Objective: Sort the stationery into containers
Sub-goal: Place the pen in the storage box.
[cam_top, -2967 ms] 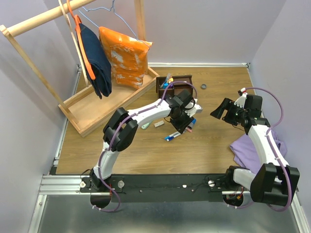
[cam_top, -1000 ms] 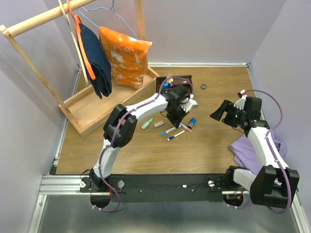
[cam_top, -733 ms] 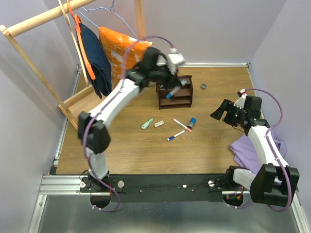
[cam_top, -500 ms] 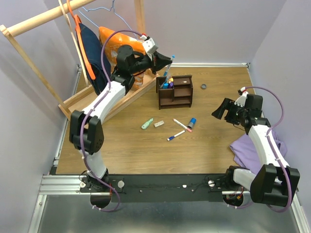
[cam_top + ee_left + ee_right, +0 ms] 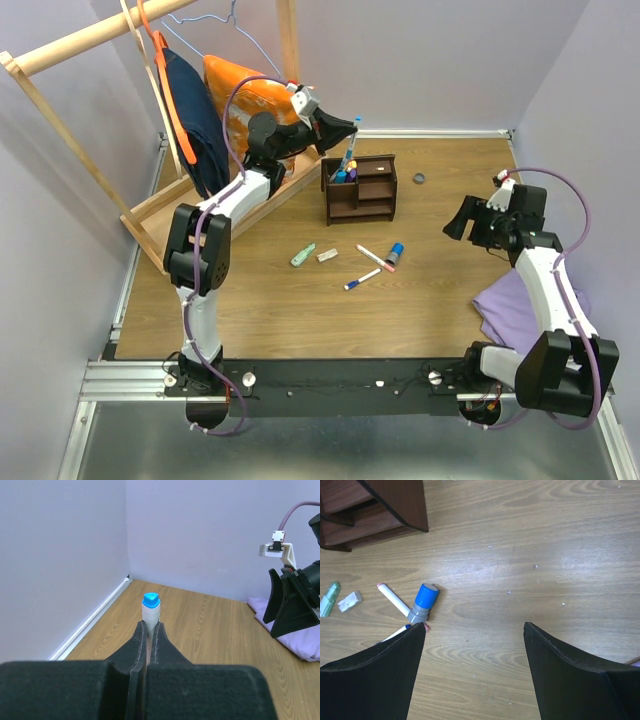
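Note:
My left gripper [image 5: 347,126] hovers just above the dark brown organizer [image 5: 372,190], shut on a white pen with a blue cap [image 5: 150,609]. The pen [image 5: 348,156] hangs down toward the left compartment, where several pens stand. On the table lie a green eraser [image 5: 303,255], a beige piece [image 5: 327,255], a white pink-tipped pen [image 5: 374,258], a blue-capped grey marker [image 5: 396,250] and a blue-tipped pen [image 5: 362,279]. My right gripper [image 5: 460,218] is open and holds nothing, right of these. In its wrist view the marker [image 5: 423,601] lies by the left fingertip.
The pale wooden clothes rack [image 5: 190,215] with navy and orange garments stands at the back left, close behind my left arm. A small dark ring [image 5: 420,179] lies right of the organizer. A purple cloth [image 5: 520,305] sits by the right arm.
My left arm lifted the blue-capped pen off the table and swung it up and back over the organizer's left compartment. The right gripper shifted slightly and stayed open.

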`<state>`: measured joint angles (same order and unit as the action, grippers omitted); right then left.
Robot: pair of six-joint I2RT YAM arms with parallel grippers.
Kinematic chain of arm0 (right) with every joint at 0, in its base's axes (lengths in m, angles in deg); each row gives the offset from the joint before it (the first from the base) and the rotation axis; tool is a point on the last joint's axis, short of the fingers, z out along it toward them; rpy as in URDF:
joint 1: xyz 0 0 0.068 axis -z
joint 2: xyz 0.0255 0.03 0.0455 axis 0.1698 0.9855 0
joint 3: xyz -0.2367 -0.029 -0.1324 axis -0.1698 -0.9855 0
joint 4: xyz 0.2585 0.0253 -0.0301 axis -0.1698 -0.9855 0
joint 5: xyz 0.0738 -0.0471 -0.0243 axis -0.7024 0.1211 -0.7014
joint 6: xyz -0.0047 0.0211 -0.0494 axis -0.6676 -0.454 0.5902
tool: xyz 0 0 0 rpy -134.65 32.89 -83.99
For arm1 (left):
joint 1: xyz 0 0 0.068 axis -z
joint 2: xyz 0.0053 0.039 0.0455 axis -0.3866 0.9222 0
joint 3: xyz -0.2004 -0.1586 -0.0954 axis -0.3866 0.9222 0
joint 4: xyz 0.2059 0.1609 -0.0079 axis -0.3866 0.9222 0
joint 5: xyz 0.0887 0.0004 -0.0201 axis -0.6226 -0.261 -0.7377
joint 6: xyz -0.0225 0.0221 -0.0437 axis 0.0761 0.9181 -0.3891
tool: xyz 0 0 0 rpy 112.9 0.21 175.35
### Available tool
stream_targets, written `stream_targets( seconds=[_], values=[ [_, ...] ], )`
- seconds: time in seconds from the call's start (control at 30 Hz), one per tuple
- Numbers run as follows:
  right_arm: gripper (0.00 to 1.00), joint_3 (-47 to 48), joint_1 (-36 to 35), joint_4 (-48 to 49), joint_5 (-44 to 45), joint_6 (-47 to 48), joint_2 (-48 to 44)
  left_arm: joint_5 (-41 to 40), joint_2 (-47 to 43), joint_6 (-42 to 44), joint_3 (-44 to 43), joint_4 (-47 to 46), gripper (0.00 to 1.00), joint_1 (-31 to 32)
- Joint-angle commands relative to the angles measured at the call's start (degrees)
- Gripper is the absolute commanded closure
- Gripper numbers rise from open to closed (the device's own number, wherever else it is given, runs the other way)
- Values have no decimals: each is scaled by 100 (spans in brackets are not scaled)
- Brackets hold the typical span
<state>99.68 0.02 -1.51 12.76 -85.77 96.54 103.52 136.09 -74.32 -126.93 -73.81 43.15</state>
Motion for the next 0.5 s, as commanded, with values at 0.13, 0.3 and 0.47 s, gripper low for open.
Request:
stream_targets(
  seconds=[0.13,0.3,0.47],
  values=[
    [13,396,136,-222,227,300,387,130,514,-37,-43,-582,100,-194],
    [13,475,145,-134,236,335,572,112,778,-2,-60,-573,100,-282],
    [13,493,145,-116,253,370,748,77,963,86,-25,-503,100,-370]
  ],
)
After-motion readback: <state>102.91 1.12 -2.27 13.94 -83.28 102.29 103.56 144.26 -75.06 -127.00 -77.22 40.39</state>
